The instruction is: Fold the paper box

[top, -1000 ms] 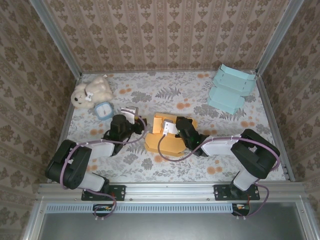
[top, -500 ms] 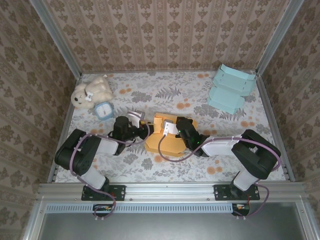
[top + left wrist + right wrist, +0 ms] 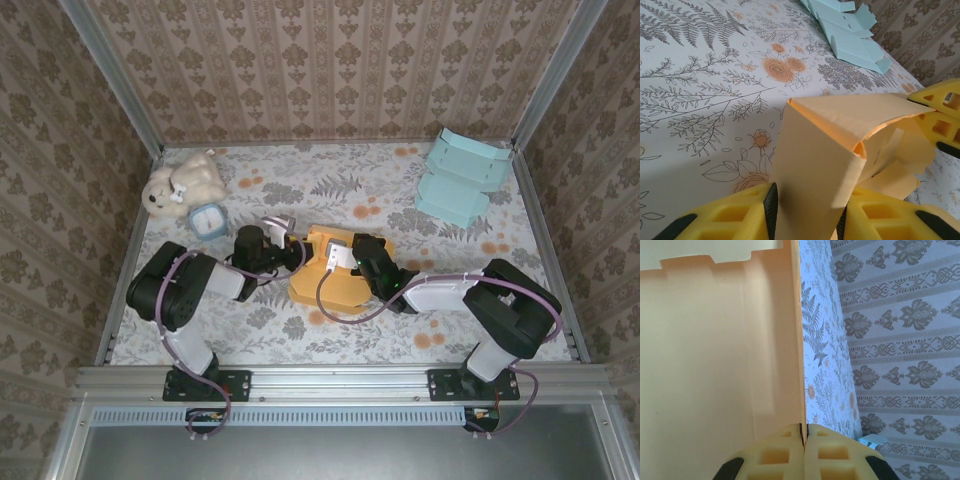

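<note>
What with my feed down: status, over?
Left hand closing on orange box flap. Right hand shut on its wall. Box partly folded. Blue boxes far off, clear.

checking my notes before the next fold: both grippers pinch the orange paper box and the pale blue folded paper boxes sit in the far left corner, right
Not quite. The pale blue folded paper boxes sit in the far right corner, as the top external view shows. And only the right gripper pinches the orange paper box; the left gripper is still closing on it.
</note>
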You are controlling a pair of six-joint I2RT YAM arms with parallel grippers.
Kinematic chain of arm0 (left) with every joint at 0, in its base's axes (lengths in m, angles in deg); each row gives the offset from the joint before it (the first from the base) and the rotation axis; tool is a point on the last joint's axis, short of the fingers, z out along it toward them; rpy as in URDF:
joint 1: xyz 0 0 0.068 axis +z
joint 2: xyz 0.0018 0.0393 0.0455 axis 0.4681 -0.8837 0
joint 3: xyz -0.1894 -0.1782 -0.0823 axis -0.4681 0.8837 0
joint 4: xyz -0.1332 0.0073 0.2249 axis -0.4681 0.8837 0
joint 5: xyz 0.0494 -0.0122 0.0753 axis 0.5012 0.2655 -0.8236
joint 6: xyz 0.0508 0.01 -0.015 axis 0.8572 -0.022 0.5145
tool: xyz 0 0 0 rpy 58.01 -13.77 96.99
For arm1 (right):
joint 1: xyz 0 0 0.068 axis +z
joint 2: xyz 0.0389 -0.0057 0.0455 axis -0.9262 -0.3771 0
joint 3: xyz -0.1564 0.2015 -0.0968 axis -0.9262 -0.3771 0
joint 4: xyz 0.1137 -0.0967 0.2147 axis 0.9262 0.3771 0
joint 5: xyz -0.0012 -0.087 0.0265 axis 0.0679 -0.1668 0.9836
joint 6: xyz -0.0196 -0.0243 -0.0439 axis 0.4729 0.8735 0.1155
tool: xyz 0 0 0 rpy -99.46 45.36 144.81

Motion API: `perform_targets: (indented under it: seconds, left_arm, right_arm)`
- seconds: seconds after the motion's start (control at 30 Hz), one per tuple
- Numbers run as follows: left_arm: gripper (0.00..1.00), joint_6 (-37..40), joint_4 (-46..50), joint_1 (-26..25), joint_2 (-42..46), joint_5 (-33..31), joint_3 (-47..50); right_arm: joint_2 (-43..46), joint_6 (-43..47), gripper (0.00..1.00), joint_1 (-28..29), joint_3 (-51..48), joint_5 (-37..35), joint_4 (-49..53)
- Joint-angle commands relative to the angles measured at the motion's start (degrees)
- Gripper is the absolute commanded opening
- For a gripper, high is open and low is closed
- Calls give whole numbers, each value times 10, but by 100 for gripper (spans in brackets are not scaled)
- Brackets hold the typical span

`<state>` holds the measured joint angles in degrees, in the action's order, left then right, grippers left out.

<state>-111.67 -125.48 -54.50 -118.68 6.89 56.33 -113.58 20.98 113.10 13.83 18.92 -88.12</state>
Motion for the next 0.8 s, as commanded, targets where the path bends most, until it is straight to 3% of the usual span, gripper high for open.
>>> perform_targets:
  seconds: [0.0,0.13,0.3,0.5,0.67,0.77]
  left_arm:
    - [34,-17,-37,1,-17,0,-15]
    - [25,-21,-39,-5,-21,-44,-15]
    - [13,3,11,-39,-10,-147,-23]
    - [0,35,77,-101,2,-328,-45]
    - [0,71,154,-157,-6,-534,-84]
    - [0,70,200,-171,-16,-625,-106]
  right_arm:
    - [0,-3,0,4,-10,19,16]
    - [-4,-1,0,5,-9,19,16]
    - [-13,1,0,8,-3,14,17]
    - [-22,-1,0,13,8,-10,20]
    - [-22,-6,0,15,11,-17,24]
    - [-22,-6,0,15,13,-24,24]
